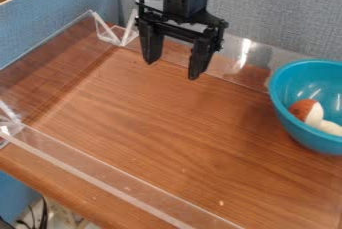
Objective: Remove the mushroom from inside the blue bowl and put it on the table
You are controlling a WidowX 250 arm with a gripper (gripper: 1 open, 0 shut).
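Hanging above reddish-brown wood-grain desk (pixel 147 123): black end effector (pixel 175 64), fingers wide, empty. Cream-stemmed, red-capped toy mushroom (pixel 315 115) inside round turquoise plastic bowl (pixel 289 85), well apart.

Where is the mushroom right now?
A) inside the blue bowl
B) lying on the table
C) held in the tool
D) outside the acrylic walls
A: the mushroom lies inside the blue bowl, while the tool hangs open and empty, apart from it.
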